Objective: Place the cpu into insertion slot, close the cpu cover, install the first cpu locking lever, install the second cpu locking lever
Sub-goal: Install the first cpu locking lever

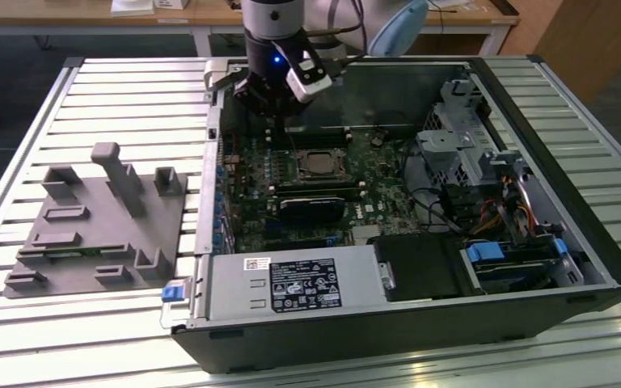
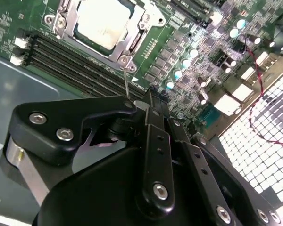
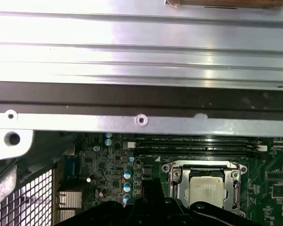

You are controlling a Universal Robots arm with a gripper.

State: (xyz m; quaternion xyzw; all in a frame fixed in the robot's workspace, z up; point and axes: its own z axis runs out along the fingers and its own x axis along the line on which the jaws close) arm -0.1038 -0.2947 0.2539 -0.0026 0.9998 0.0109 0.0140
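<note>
**Open case, socket stage.** One cpu (image 2: 103,20) lies flat in the single insertion slot (image 1: 298,164), inside one open computer case (image 1: 397,339) on a slatted table (image 1: 127,89). One cpu cover (image 2: 92,46) lies closed around the chip. One thin lever (image 2: 126,82) rises from the cover's corner to the one gripper (image 1: 278,113), which hangs just above the socket. The gripper is clenched. One grey fixture (image 1: 95,218) sits beside the case.

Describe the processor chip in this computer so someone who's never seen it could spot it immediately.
Look inside the open computer case, at the green circuit board. Beside the long black memory slots, a silvery metal frame holds the processor chip. It's the only flat square with a dull silver-grey top.
</note>
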